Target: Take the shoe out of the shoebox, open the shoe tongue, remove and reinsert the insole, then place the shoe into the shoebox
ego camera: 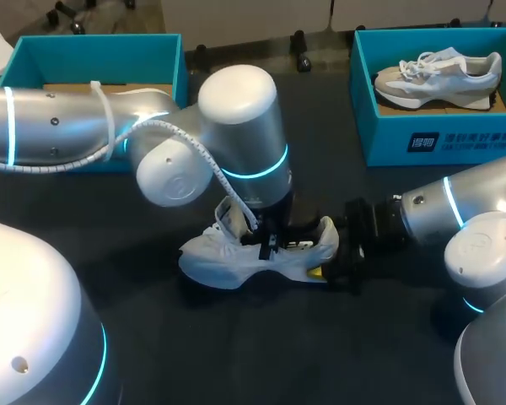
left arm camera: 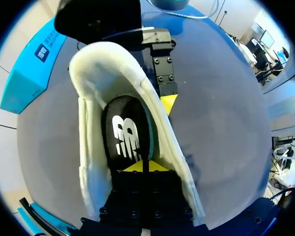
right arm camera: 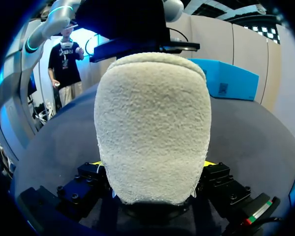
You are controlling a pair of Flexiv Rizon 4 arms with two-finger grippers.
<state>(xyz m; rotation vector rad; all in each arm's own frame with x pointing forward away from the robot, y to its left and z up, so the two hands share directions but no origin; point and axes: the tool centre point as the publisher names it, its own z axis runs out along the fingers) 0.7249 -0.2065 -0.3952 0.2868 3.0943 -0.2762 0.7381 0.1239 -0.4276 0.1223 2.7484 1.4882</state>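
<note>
A white shoe (ego camera: 236,253) lies on its sole in the middle of the dark table, toe to the left. My left gripper (ego camera: 270,243) reaches down into its opening. In the left wrist view the gripper (left arm camera: 142,166) is shut, its yellow tips pinching the black insole (left arm camera: 128,137) with a white logo, inside the padded collar (left arm camera: 88,98). My right gripper (ego camera: 331,263) is at the heel. In the right wrist view the heel (right arm camera: 152,113) fills the space between the fingers of that gripper (right arm camera: 152,164), which press on it from both sides.
An open teal shoebox (ego camera: 93,51) stands at the back left, partly behind my left arm. A second teal shoebox (ego camera: 388,139) at the back right holds another pale shoe (ego camera: 438,76). The table's front is bare dark cloth.
</note>
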